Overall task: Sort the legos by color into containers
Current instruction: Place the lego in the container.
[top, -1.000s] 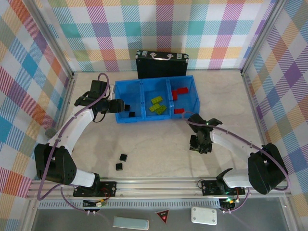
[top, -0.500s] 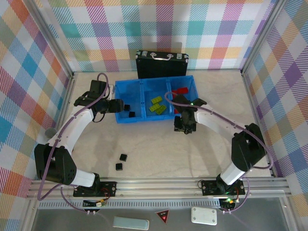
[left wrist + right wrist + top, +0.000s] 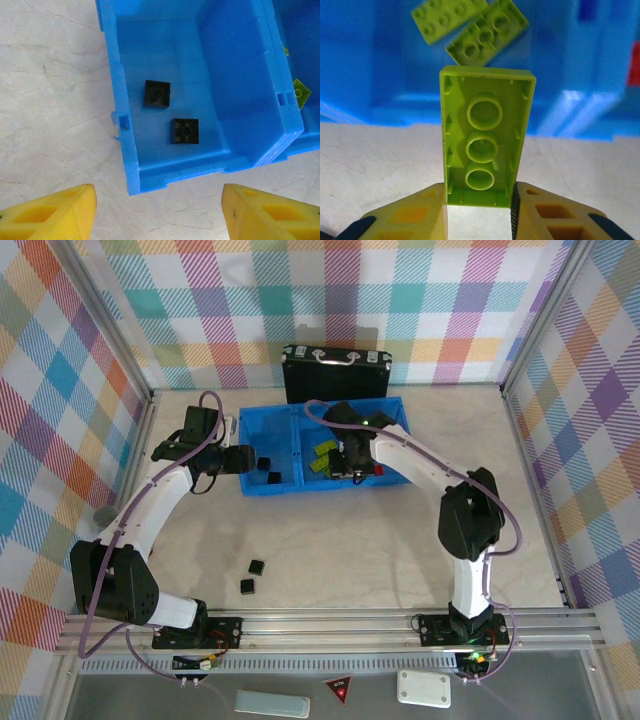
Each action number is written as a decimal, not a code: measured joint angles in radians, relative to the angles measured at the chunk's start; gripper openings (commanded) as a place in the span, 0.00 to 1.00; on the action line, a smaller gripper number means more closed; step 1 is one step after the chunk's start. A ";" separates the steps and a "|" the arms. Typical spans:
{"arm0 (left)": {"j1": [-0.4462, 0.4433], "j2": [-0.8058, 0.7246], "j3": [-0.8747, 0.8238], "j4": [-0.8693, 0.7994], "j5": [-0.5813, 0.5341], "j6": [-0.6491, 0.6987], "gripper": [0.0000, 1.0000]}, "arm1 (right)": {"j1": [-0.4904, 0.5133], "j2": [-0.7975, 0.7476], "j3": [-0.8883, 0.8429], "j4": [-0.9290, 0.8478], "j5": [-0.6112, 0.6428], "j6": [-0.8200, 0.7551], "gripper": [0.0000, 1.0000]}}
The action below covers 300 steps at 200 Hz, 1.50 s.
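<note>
The right gripper (image 3: pixel 479 200) is pinching a lime-green brick (image 3: pixel 487 135) upright by its lower end, hovering at the near wall of the blue tray (image 3: pixel 320 491), with three more green bricks (image 3: pixel 470 25) lying inside the middle compartment beyond that edge. The left gripper (image 3: pixel 159 207) is hanging with its jaws apart and nothing between them, over bare table just outside the left compartment's outer wall, where two black bricks (image 3: pixel 157 93) are lying apart from each other. Two other black bricks (image 3: pixel 256 566) are sitting on open table well apart from the tray, nearer the arm bases.
</note>
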State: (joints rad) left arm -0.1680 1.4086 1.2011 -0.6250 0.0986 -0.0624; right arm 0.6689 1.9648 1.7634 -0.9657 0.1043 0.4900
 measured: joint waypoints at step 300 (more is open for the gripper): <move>0.010 0.061 0.000 0.000 0.036 0.000 0.67 | -0.073 0.592 0.632 0.184 -0.113 -0.166 0.39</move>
State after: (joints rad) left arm -0.1581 1.4700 1.2011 -0.6247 0.1345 -0.0628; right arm 0.5957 2.5565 2.3955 -0.7815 -0.0090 0.3237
